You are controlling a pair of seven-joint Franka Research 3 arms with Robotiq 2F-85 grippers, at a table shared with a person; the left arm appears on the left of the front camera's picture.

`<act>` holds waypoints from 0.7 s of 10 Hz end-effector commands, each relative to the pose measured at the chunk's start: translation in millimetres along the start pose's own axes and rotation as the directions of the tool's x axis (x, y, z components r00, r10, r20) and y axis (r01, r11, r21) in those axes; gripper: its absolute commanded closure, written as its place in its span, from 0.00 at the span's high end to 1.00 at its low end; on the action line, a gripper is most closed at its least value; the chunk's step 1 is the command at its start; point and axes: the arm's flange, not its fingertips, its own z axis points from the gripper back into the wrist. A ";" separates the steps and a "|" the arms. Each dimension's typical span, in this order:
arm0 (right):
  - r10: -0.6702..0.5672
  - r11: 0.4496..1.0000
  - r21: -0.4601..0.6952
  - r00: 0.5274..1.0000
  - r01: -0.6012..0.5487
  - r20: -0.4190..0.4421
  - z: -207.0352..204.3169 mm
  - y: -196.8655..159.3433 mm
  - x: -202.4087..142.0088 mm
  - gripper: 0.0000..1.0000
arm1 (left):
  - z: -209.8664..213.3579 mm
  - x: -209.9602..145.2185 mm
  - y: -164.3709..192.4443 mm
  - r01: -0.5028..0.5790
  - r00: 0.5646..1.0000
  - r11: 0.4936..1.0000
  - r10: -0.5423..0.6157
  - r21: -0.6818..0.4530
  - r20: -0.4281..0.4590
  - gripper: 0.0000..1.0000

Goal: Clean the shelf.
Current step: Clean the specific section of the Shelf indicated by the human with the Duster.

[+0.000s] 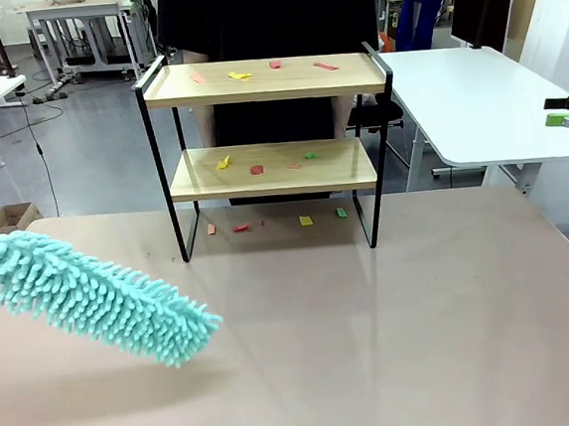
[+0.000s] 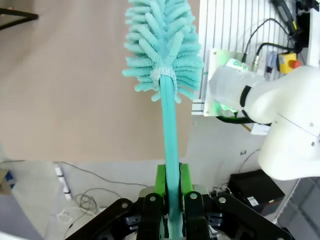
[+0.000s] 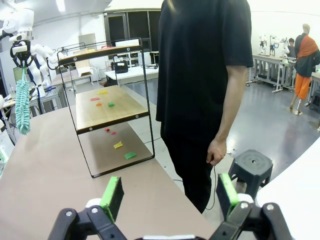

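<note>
Indoors, beige table (image 1: 425,340), scrap-strewn shelf (image 1: 254,94), teal duster (image 1: 92,290), grey floor (image 1: 91,160) beyond

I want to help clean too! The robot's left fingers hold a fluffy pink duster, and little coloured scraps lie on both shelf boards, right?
Not quite. The duster is teal, not pink, as the front view shows. The rest holds: the left fingers hold its handle, and little coloured scraps lie on both boards of the shelf.
</note>
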 end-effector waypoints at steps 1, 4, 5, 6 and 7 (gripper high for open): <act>0.008 1.000 0.003 1.000 -0.008 0.002 -2.4 0.6 3.8 1.00 | -5.2 2.0 5.2 -0.038 0.998 0.997 0.034 0.073 0.054 0.13; 0.008 1.000 0.003 1.000 -0.008 0.002 -2.4 0.6 3.8 1.00 | 0.0 0.0 0.0 0.000 1.000 1.000 0.000 0.000 0.000 0.13; 0.008 1.000 0.003 1.000 -0.008 0.002 -2.4 0.6 3.8 1.00 | 0.0 0.0 0.0 0.000 1.000 1.000 0.000 0.000 0.000 0.13; 0.008 1.000 0.003 1.000 -0.008 0.002 -2.4 0.6 3.8 1.00 | 0.0 0.0 0.0 0.000 1.000 1.000 0.000 0.000 0.000 0.13; 0.008 1.000 0.003 1.000 -0.008 0.002 -2.4 0.6 3.8 1.00 | 0.0 0.0 0.0 0.000 1.000 1.000 0.000 0.000 0.000 0.13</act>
